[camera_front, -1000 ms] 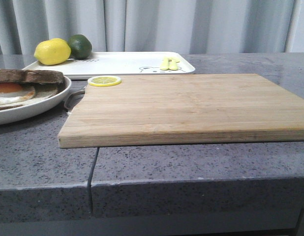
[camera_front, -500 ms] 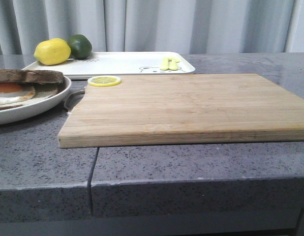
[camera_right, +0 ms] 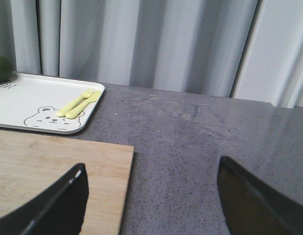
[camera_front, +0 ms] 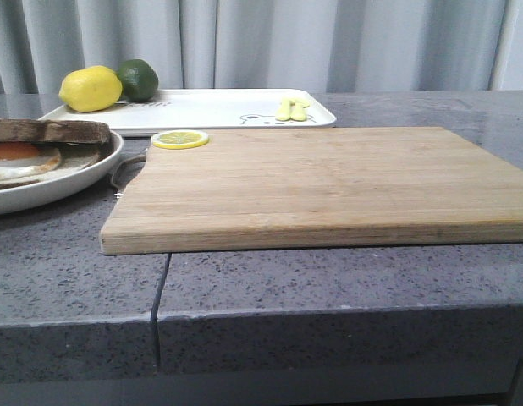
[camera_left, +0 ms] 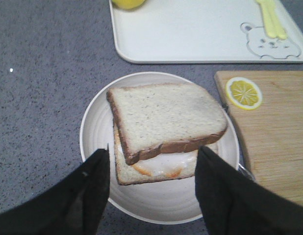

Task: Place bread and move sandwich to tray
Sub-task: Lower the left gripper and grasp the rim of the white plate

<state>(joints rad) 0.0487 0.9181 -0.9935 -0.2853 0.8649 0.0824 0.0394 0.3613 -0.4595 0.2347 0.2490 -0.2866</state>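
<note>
nothing in the front view has shifted since the earlier frames: plate, board and tray sit as they did, and no arm shows there. sandwich (camera_left: 166,129) lies in the round white plate (camera_left: 95,125), at the left end of the counter, just beside the wooden board (camera_front: 321,182); the plate's rim looks to touch or nearly touch the board's near corner, cannot tell which. top bread slice (camera_left: 164,117) is already on, skewed over the fried egg (camera_left: 156,169), whose edge peeks out at the lower side, with the bottom slice under it. so the bread-placing step reads as done, and the step in hand looks to be the move of the sandwich to the tray. left gripper (camera_left: 152,188) hangs over the near rim of the plate, fingers about half open, nothing between them, no contact seen. tray (camera_left: 190,34) lies just beyond the plate, apart from it, with a bear drawing (camera_left: 269,41), a yellow fork and spoon (camera_left: 270,19) at one end and a lemon (camera_front: 90,89) and lime (camera_front: 138,79) at the other; its middle is bare. lemon slice (camera_left: 243,93) rests on the board's corner near the plate. right gripper (camera_right: 151,196) hovers over the far end of the board and the grey counter (camera_right: 200,132), fingers wide apart and holding nothing. judgement: next move calls for the left gripper to drop and close across both slices together, firm enough to keep the skewed top from sliding, yet gentle on soft bread, then lift clear of the rim and carry to the tray's bare middle.
</note>
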